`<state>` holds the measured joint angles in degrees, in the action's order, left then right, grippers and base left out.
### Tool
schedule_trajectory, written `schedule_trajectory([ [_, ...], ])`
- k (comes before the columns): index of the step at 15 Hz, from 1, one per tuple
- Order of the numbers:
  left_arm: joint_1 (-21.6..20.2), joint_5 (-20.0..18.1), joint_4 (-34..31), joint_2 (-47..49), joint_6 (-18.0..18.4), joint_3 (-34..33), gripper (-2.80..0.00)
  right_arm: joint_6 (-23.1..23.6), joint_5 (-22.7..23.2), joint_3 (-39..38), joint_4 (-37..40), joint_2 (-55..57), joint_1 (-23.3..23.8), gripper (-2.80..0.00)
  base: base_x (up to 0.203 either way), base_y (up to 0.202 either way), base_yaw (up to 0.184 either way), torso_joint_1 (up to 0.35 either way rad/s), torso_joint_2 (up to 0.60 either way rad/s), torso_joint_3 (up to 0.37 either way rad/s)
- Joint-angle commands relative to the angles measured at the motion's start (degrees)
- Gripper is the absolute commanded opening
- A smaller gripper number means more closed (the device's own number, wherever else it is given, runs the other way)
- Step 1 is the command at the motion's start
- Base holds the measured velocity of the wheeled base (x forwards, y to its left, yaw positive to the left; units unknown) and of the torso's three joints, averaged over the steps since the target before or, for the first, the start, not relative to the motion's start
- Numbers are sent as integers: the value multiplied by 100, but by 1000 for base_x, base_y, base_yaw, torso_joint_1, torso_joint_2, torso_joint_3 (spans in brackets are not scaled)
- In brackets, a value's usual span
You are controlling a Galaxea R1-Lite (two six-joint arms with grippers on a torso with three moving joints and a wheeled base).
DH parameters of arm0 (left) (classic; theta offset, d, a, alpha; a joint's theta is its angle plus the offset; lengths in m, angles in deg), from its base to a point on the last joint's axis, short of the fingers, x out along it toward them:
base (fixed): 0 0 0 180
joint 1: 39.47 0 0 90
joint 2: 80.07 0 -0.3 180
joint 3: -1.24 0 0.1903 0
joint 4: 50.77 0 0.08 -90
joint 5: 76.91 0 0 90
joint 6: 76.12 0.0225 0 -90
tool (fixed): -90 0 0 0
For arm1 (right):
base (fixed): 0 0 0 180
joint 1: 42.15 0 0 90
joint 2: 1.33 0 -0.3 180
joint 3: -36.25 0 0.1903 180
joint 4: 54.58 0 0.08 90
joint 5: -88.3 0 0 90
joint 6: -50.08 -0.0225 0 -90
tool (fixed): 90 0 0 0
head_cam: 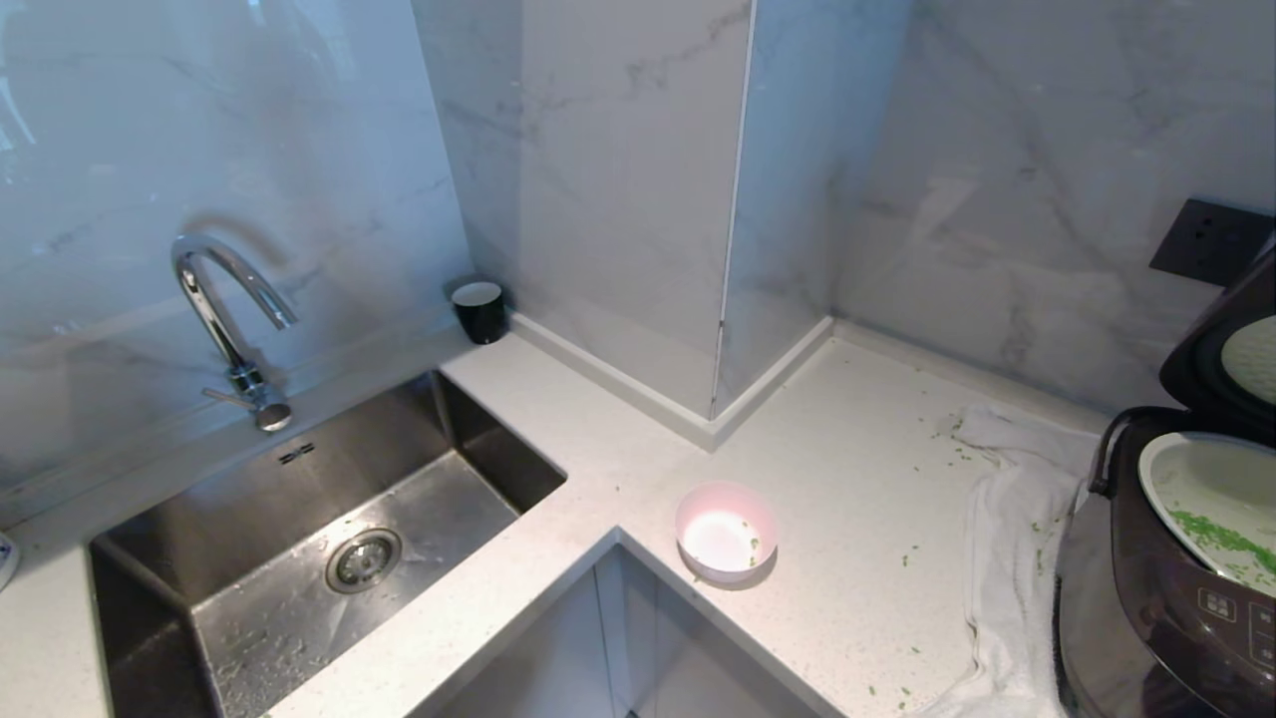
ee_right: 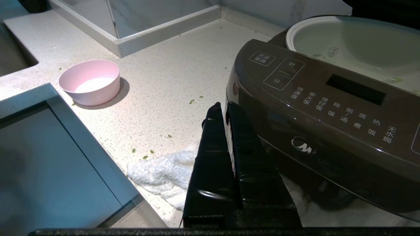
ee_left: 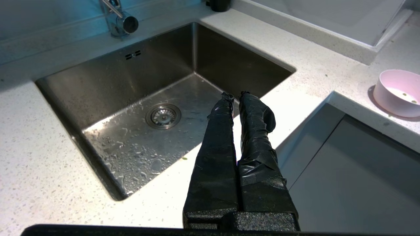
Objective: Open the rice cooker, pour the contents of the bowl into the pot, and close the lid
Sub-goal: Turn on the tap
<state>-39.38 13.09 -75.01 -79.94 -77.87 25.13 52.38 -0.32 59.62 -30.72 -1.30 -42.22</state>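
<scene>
Both grippers, left (ee_left: 234,95) and right (ee_right: 221,107), pinched closed; empty.

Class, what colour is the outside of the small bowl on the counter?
Pink outside; the bowl shows it best in the right wrist view.

The bowl (head_cam: 726,531) stands on the counter (head_cam: 857,519) at its inner corner. Left of the bowl lies the sink (head_cam: 329,558); behind it, further left, the cup (head_cam: 479,311). Right of the bowl — the rice cooker (head_cam: 1166,578) on a towel (head_cam: 1012,558), lid (head_cam: 1231,359) raised, contents (head_cam: 1221,538) in the pot (head_cam: 1211,499).
</scene>
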Motion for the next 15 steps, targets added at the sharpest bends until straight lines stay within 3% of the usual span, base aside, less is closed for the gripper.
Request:
schedule_trajectory([
  [1,-1,0,0,4,-1,0,-280,-11,-6,-9,3,-2,-2,-280,0,0,0,0,0,0],
  [11,-10,46,-209,41,-5,176,-280,-37,-59,-9,-5,-11,-1,-280,0,0,0,0,0,0],
  [13,-1,211,-235,533,-158,768,-280,-37,-59,-9,-5,-11,-1,-280,0,0,0,0,0,0],
  [15,18,320,-97,1740,-360,1368,-280,-37,-59,-9,-5,-11,-1,-280,0,0,0,0,0,0],
])
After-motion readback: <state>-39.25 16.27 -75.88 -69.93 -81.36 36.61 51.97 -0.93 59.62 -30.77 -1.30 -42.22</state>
